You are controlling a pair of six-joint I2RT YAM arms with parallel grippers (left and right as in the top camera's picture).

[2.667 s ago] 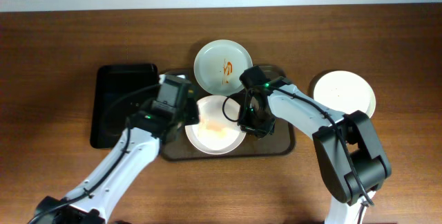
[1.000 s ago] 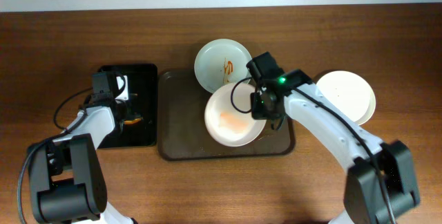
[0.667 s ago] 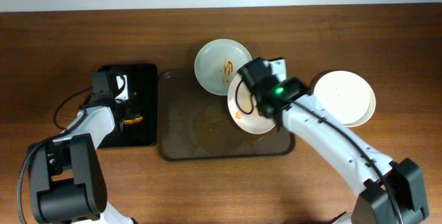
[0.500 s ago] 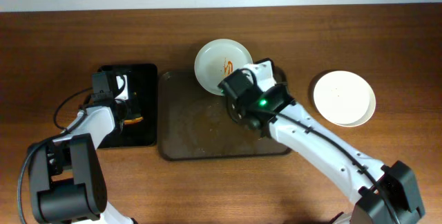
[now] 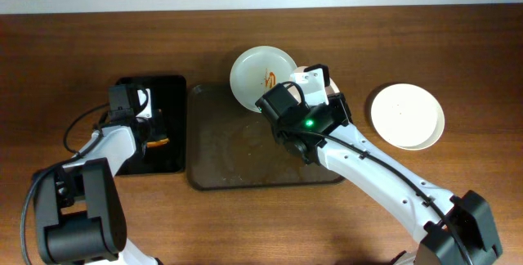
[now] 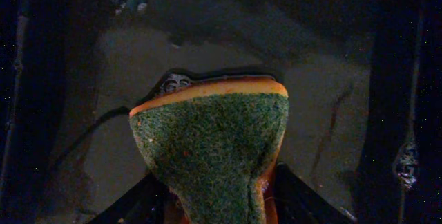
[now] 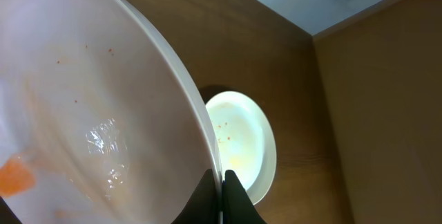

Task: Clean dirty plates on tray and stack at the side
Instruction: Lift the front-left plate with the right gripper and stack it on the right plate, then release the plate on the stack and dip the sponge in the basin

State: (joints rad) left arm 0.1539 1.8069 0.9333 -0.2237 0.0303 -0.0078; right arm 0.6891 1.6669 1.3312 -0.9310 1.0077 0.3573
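My right gripper (image 7: 222, 182) is shut on the rim of a white plate (image 7: 90, 99) and holds it tilted up on edge above the brown tray (image 5: 237, 154). The plate carries a faint orange smear at its lower left. In the overhead view my right gripper (image 5: 317, 85) and arm hide most of this plate. A second plate (image 5: 260, 75) with red-orange streaks rests on the tray's far edge. A third white plate (image 5: 407, 116) lies on the table to the right and also shows in the right wrist view (image 7: 245, 144). My left gripper (image 6: 221, 200) is partly open around a green-and-orange sponge (image 6: 214, 141).
A smaller black tray (image 5: 167, 101) sits left of the brown tray, and my left gripper (image 5: 154, 140) rests in it with the sponge. The brown tray's floor shows wet streaks. A pale wall runs along the table's far edge.
The right gripper lifted the plate off the tray floor and tipped it on edge toward the tray's back right. The left arm carried the sponge to the black tray and has stayed there.
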